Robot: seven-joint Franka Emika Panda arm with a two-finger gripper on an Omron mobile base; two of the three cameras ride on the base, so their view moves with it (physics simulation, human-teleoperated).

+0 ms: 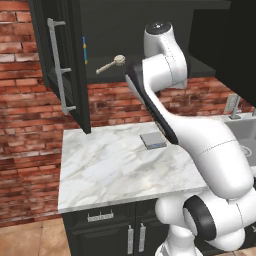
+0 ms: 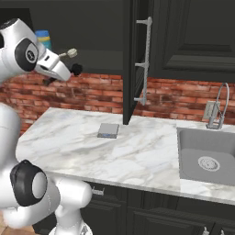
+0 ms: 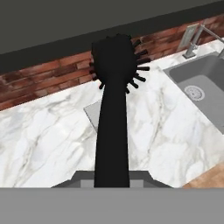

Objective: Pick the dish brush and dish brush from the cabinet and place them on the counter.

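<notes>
The gripper (image 3: 112, 181) is almost closed and holds the black brush (image 3: 113, 109) by the lower end of its handle, with the bristle head pointing away from the hand, above the counter (image 1: 110, 165). In my judgement the step in hand is to carry this brush down and lay it on the marble, so the arm should descend slowly over a free part of the slab, away from the front edge and from the grey pad (image 2: 108, 130) near the back edge, and tilt the brush nearly flat before the jaws open, because a round head can roll. The cream brush (image 1: 111, 64) lies on the dark shelf of the cabinet (image 1: 60, 65), near the shelf's front edge, with its disc head to the right and its thin straight handle pointing left. The black brush looks like matt plastic, with short stiff bristles standing out around a rounded head. The counter is smooth white marble with grey veins and a thick pale edge. The sink (image 2: 209, 158) is a plain grey basin at the right end.
</notes>
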